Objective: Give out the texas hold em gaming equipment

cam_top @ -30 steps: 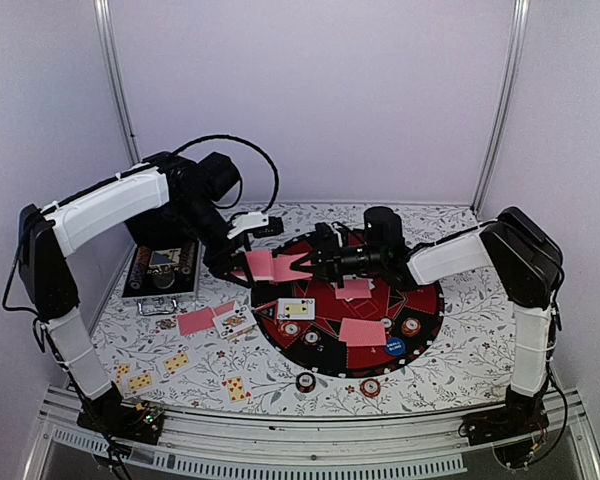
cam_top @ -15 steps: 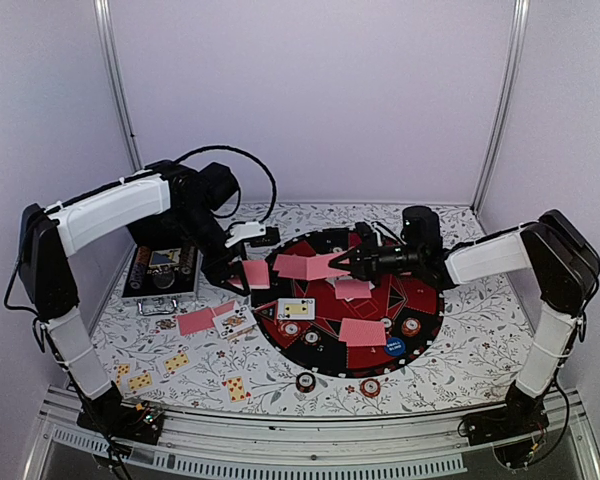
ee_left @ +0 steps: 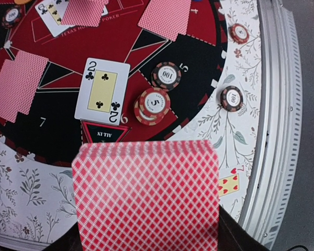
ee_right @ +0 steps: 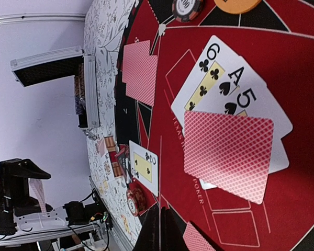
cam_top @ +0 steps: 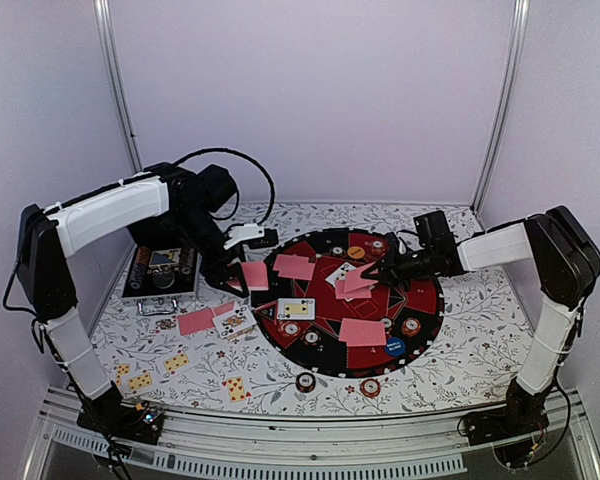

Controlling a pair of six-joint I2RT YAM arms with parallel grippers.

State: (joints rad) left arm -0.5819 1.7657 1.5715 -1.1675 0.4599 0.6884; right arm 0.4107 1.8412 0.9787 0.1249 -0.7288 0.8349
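So the right gripper [cam_top: 382, 272] just swung away from the left gripper [cam_top: 242, 275] and back over the middle of the mat [cam_top: 428, 290]. A second ago it was right up against the deck [ee_left: 146, 198]. Now its jaws are pinched together on a card, and another pink-backed card [ee_right: 227, 157] lies face down on the face-up cards [ee_right: 214, 78] (6, ace, 5) just ahead of its tips. That one was already lying there a second ago.

The left gripper hasn't budged: it's parked at the mat's left edge, clamped on the deck, so there's probably more to hand out.

The chips [cam_top: 292, 328] and blue button [cam_top: 395, 347] sit along the mat's near side, with the orange button [cam_top: 355, 252] at the far side.

The case [cam_top: 160, 295] lies open left of the mat. Looks like rows of chips inside, but I can't tell more.
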